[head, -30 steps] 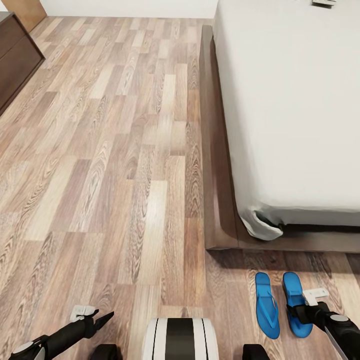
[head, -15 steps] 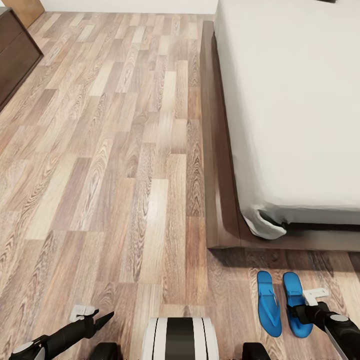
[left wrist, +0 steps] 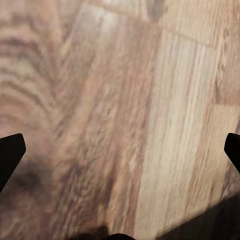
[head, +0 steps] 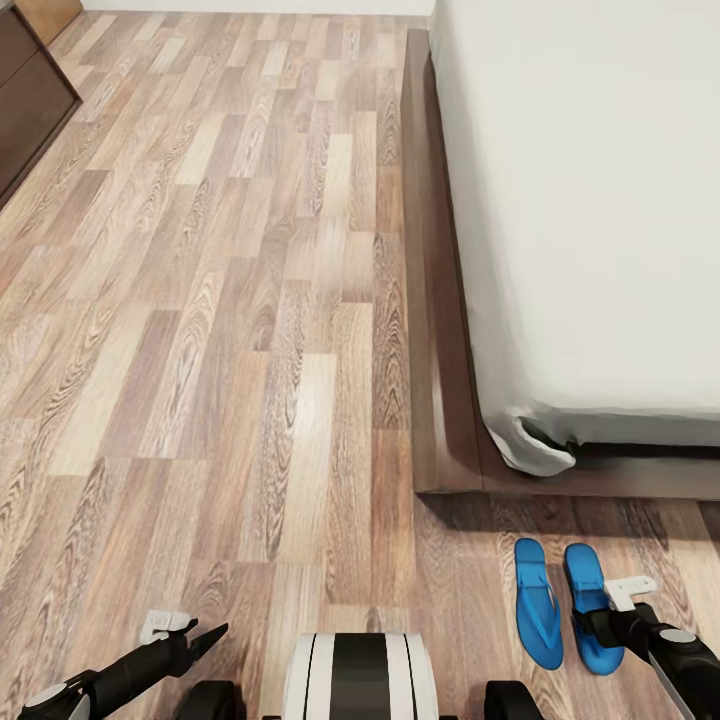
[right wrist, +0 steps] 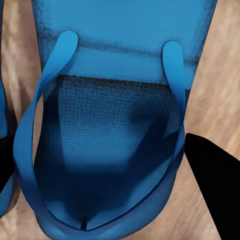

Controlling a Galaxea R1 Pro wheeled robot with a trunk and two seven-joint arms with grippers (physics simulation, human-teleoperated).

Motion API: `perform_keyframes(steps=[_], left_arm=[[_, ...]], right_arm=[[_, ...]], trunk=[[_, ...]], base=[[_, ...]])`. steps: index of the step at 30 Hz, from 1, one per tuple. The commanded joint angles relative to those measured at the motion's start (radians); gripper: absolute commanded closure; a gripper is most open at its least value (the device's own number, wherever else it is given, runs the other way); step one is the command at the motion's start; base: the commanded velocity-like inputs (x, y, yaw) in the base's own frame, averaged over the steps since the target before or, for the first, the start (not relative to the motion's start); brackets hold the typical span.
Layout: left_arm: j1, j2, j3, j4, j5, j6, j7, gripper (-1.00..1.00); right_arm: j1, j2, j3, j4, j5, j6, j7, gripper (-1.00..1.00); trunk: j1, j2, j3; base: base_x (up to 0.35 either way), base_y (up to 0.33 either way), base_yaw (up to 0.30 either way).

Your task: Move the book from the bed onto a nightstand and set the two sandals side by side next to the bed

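Observation:
Two blue sandals lie side by side on the wood floor just off the bed's foot corner, the left sandal (head: 538, 604) and the right sandal (head: 584, 592). My right gripper (head: 597, 627) hangs over the right sandal's toe end. In the right wrist view that sandal (right wrist: 115, 100) is seen close up with its thong straps, and the right gripper (right wrist: 97, 150) is open with one finger on each side of it. My left gripper (head: 213, 634) is low over bare floor and open (left wrist: 120, 150). The bed (head: 600, 200) has a pale-grey mattress on a dark frame (head: 430, 300). The book and the nightstands are out of view.
A long dark-wood cabinet (head: 25, 110) stands at the far left. A wide stretch of plank floor (head: 230, 300) runs between it and the bed. My base (head: 360, 675) shows at the bottom middle.
The whole picture has shifted a little, so the camera moved; the book at the bed's far edge has slipped out of frame. Both arms hold the same pose.

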Motion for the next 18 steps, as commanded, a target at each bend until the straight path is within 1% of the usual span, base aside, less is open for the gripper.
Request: perform_keyframes(steps=[1, 12, 18], left_arm=[[0.0, 0.0, 0.001, 0.001, 0.003, 0.002, -0.004, -1.0], [0.0, 0.0, 0.001, 0.001, 0.003, 0.002, -0.004, -1.0], [0.0, 0.0, 0.001, 0.001, 0.003, 0.003, -0.004, -1.0]], right_arm=[[0.0, 0.001, -0.005, -0.002, 0.008, 0.005, 0.008, 1.0], [0.0, 0.001, -0.006, -0.002, 0.006, 0.006, 0.008, 1.0], [0.0, 0.001, -0.006, -0.002, 0.006, 0.005, 0.008, 1.0]], trunk=[[0.0, 0.0, 0.0], [0.0, 0.0, 0.0], [0.003, -0.002, -0.024]], base=[[0.0, 0.0, 0.0], [0.0, 0.0, 0.0], [0.0, 0.0, 0.0]])
